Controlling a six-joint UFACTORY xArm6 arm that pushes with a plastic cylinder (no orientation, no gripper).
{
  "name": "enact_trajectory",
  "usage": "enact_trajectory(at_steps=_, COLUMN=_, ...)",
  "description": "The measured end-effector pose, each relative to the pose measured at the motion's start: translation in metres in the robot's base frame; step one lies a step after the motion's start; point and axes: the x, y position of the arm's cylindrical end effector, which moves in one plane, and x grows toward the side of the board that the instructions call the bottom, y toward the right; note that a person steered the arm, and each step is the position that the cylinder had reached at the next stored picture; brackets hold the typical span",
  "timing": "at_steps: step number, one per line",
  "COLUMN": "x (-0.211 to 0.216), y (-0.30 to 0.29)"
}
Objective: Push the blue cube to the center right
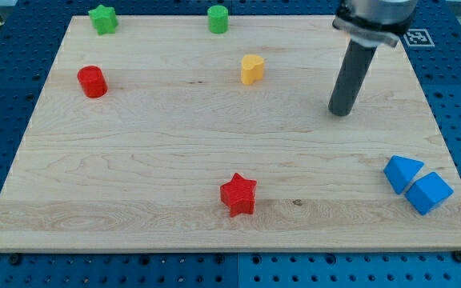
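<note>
The blue cube (429,192) lies near the board's bottom right corner, touching a blue triangular block (402,173) on its upper left. My tip (340,113) rests on the board at the upper right, well above and left of both blue blocks, touching no block.
A yellow block (251,70) sits at top centre, left of my tip. A green cylinder (218,18) and a green star (102,19) stand along the top edge. A red cylinder (92,82) is at the left. A red star (238,194) is at bottom centre. The wooden board (134,160) lies on a blue pegboard.
</note>
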Motion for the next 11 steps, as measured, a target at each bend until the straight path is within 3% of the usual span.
enact_trajectory(at_steps=2, x=0.075, y=-0.051)
enact_trajectory(at_steps=4, x=0.134, y=-0.037)
enact_trajectory(at_steps=11, x=0.142, y=0.058)
